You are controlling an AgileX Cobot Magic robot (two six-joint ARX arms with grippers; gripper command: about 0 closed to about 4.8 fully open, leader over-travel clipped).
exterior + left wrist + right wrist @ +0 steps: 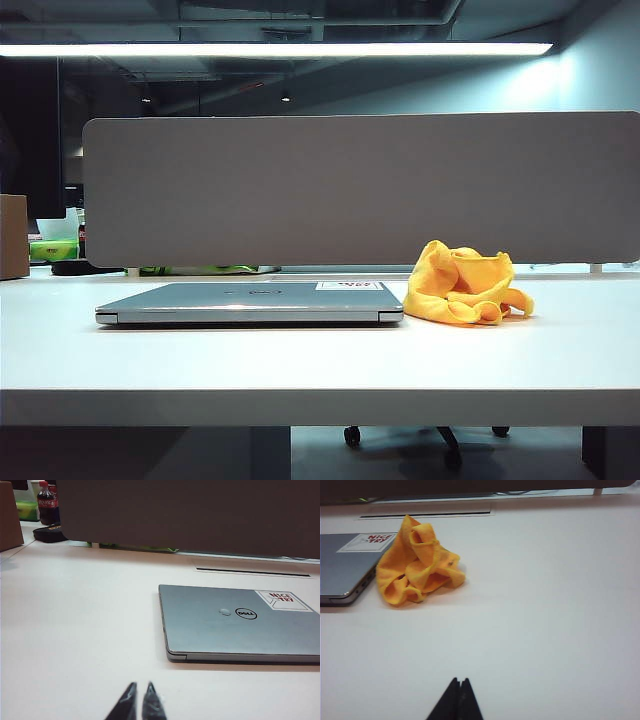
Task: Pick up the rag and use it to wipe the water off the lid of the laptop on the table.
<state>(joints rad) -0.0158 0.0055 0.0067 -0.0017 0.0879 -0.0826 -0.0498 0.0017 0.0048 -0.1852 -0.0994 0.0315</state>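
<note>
Both the left claw (139,692) and right claw (458,686) sat together, empty; the right should spread over the rag's (415,562) tallest fold.

Grey fabric divider panel (360,190) stands upright, spanning most of the background. Left of the panel: brown cardboard box (13,236), cola bottle (48,502) with red label, green container (52,249). Above the panel: long ceiling light strip (275,48). Below the panel: office chair base (425,438).

The white table (300,370) carries the closed laptop (250,302) with the rag (462,285) just beside it
</note>
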